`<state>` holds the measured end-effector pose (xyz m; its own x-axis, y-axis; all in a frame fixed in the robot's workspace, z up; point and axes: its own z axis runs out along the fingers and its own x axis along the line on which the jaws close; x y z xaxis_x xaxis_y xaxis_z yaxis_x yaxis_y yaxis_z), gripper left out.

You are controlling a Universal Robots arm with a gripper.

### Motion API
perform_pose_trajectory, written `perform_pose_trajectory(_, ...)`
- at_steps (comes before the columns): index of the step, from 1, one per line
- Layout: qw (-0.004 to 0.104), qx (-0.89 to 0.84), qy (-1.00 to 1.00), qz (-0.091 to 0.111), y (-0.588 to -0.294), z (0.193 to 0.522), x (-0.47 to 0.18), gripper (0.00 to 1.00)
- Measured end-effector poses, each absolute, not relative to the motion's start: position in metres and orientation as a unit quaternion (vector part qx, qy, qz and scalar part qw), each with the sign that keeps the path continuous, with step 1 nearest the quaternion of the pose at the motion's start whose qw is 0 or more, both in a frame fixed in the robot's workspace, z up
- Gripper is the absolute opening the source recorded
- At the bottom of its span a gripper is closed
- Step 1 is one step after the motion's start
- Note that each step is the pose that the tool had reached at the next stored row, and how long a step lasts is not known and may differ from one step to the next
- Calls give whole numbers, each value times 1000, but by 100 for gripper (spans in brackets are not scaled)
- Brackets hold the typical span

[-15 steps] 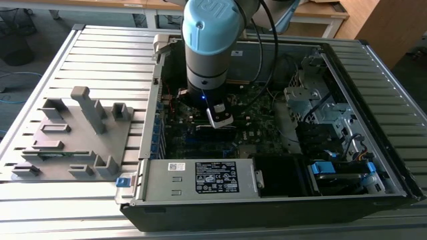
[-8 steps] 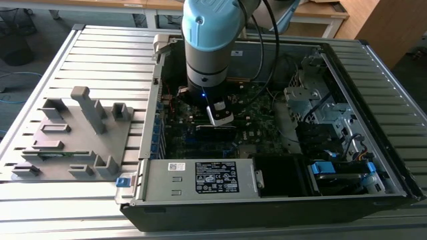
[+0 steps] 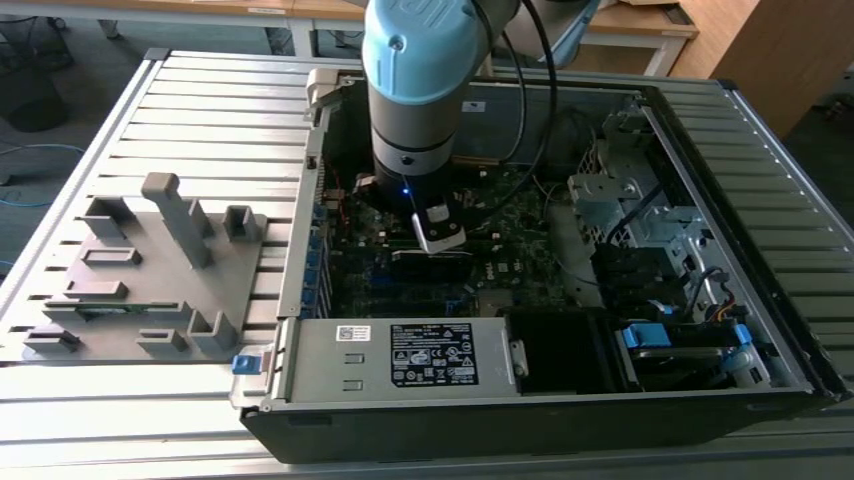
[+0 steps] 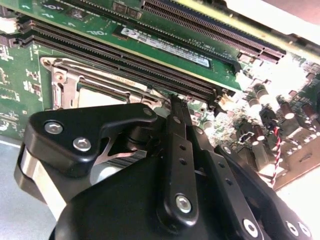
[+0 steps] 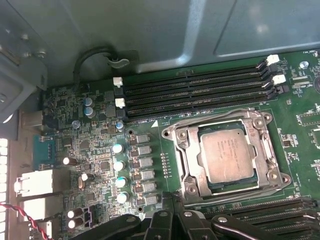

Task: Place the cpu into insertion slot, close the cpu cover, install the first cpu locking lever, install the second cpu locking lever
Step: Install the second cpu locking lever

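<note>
The cpu (image 5: 227, 152) lies flat in the insertion slot (image 5: 192, 187), pale metal face up. The cpu cover (image 5: 181, 150), a silvery frame, lies down around it. One wire locking lever (image 5: 210, 116) runs along the memory-slot side of the socket and another (image 5: 240, 196) along the opposite side. My gripper (image 5: 170, 197) is shut, its black fingertips together right at the socket's corner by the end of that second lever. In the second wrist view the gripper (image 4: 173, 100) hides part of the cover (image 4: 67, 82). In the exterior view the gripper (image 3: 441, 232) points down into the open computer case.
Long black memory slots (image 5: 195, 95) run beside the socket, one holding a green memory stick (image 4: 165, 42). Capacitors (image 5: 120, 165) stand nearby. A drive cage (image 3: 641, 200) and a power supply (image 3: 400, 355) fill the case. A grey fixture (image 3: 147, 270) stands on the exterior view's left.
</note>
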<state>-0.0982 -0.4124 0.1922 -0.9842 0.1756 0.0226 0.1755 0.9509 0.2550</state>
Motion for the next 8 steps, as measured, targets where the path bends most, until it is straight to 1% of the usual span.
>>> perform_pose_trajectory(8, 1, 92, 987, 128, -412, 189, -102, 10)
